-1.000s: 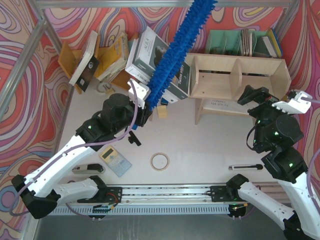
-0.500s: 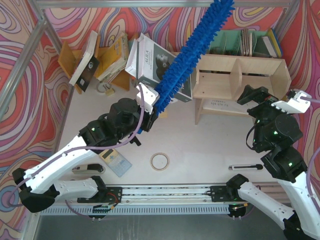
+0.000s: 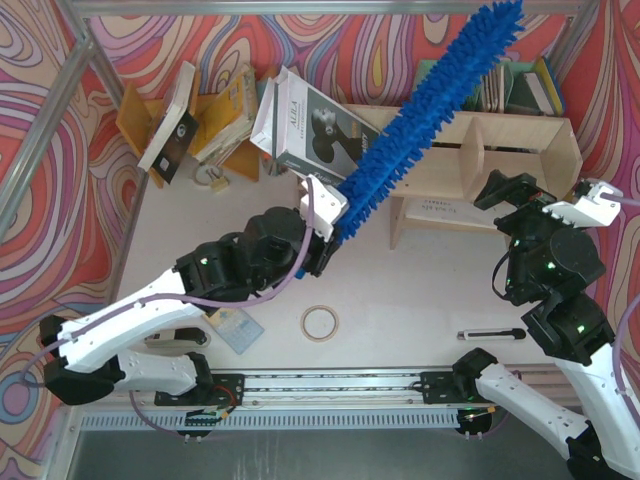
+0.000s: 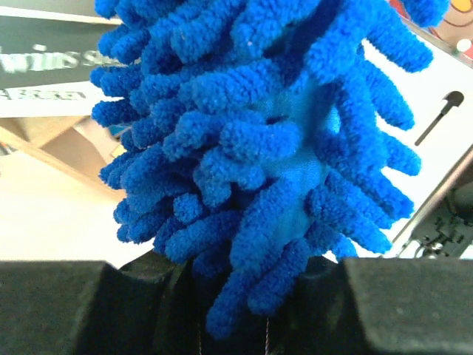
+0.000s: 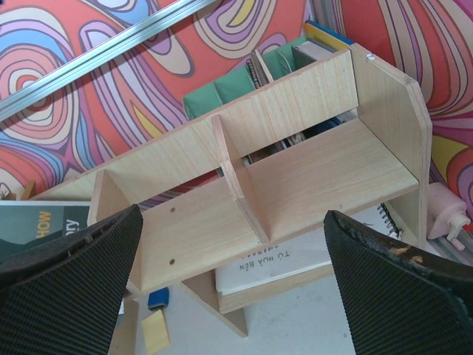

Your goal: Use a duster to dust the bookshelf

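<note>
From my console, the bookshelf (image 3: 520,150) stands at the far right of the desk (image 3: 420,280), its upright dividers splitting the top level into compartments. On its lower shelf a white booklet (image 5: 295,266) with printed text lies flat. Directly behind it, a teal-green file organiser (image 5: 211,92) holds several books (image 3: 520,85) standing on edge. At the far left, an orange-yellow rack (image 3: 135,120) carries a row of leaning books (image 3: 225,115). A large grey-and-white book (image 3: 315,125) is propped at a tilt between the rack and the bookshelf.

The duster (image 3: 424,122) slants up and to the right from the left arm. It crosses over the left end of the bookshelf in the overhead view, and its tip reaches above the organiser. I cannot tell whether the fluff is touching the wood.

The left fingers (image 4: 414,303) are pressed in on the base of the duster. In the wrist view, blue fluff sprouts from between them and hides the handle. The right fingers (image 5: 399,296) are spread wide, with nothing between them. They face the open front of the bookshelf from the near right and are clear of it.
</note>
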